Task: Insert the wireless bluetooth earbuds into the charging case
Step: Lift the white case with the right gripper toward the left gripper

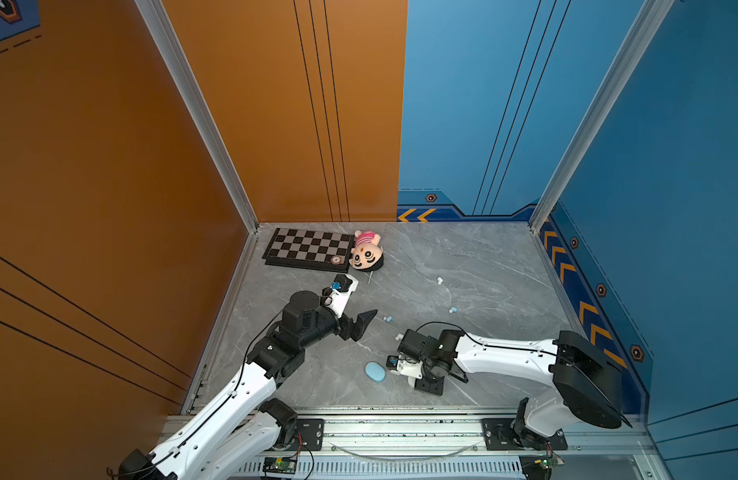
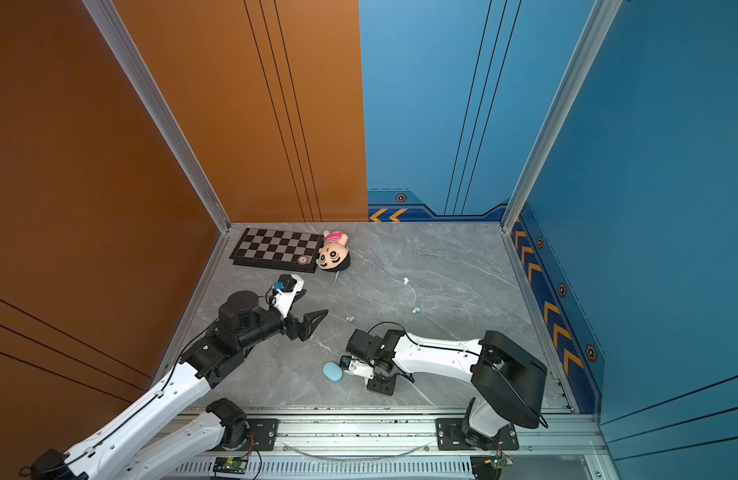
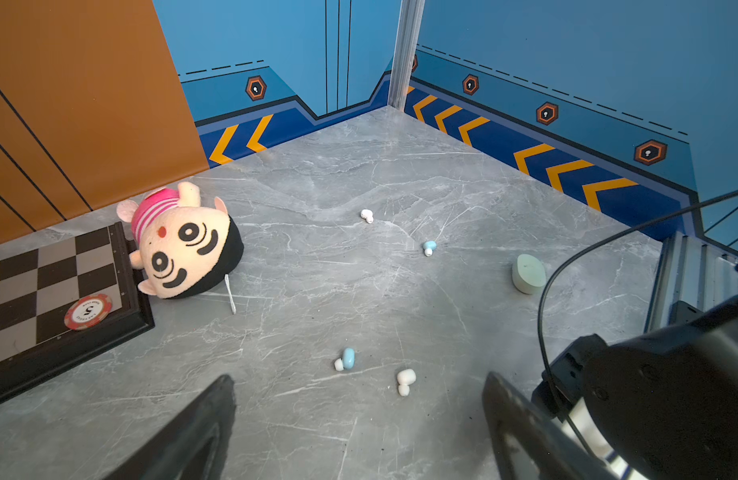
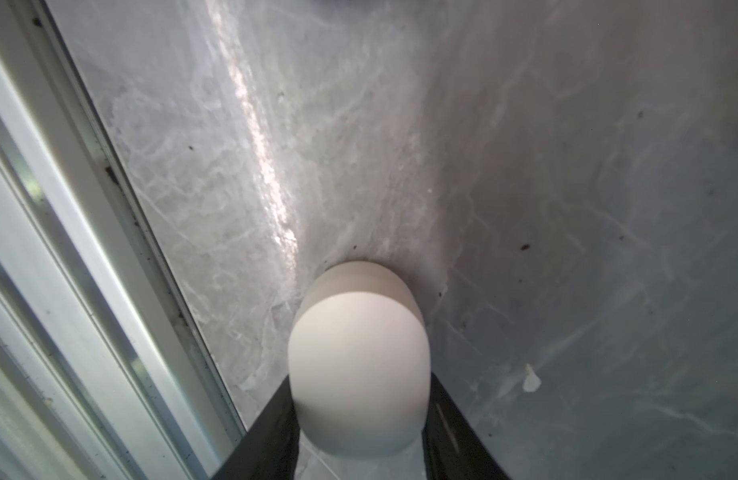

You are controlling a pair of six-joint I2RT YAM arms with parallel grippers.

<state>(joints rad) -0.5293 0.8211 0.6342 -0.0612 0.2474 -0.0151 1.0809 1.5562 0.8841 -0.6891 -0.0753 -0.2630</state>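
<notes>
Four earbuds lie loose on the grey floor: a white earbud point(image 3: 366, 215), a pale blue earbud point(image 3: 429, 247), a second blue earbud point(image 3: 347, 359) and a second white earbud point(image 3: 404, 381). My left gripper point(image 3: 358, 380) hovers just short of the nearest two, open and holding nothing; it shows in both top views point(image 1: 365, 326) point(image 2: 315, 326). My right gripper point(image 4: 361, 384) is shut on a white charging case point(image 4: 359, 332) near the front rail, a finger pressed on each side. A blue charging case point(image 1: 375, 371) lies beside the right gripper point(image 1: 429, 386). A mint charging case point(image 3: 527, 273) rests further right.
A chessboard point(image 1: 309, 249) with a poker chip point(image 1: 336, 259) and a plush doll point(image 1: 367, 251) sit at the back left. The metal front rail point(image 4: 88, 257) runs close beside the held case. Orange and blue walls enclose the floor on three sides.
</notes>
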